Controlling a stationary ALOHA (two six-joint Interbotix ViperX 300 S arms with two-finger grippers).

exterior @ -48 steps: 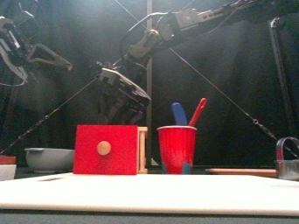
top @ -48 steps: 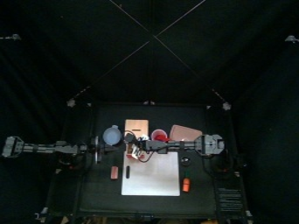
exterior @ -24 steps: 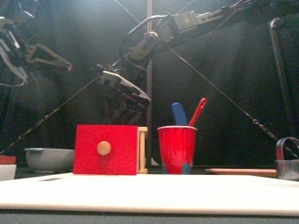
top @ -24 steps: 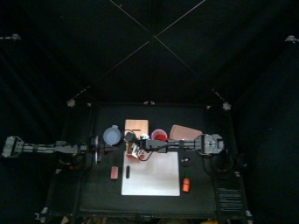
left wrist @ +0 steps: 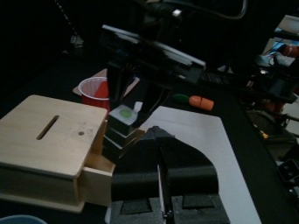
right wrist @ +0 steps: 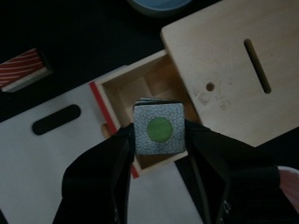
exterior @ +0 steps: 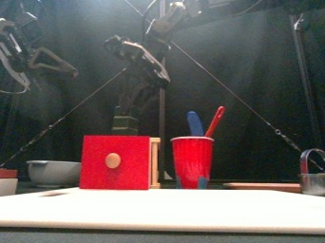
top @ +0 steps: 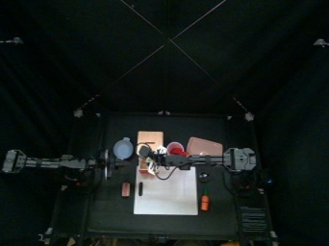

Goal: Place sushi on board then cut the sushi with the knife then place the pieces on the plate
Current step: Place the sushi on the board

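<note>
Right wrist view: right claw point(right wrist: 160, 140) grips the sushi roll point(right wrist: 159, 128) over the open drawer point(right wrist: 142, 83); step one looks underway, and next it needs carrying onto the white board point(right wrist: 47, 171).

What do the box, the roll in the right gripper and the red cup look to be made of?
Box: pale wood, matt and unpainted-looking, with a painted red drawer front. Sushi roll: rigid-looking dark block with a green-centred pale face, painted wood or plastic, can't tell which. Red cup: smooth, even colour, probably plastic.
</note>
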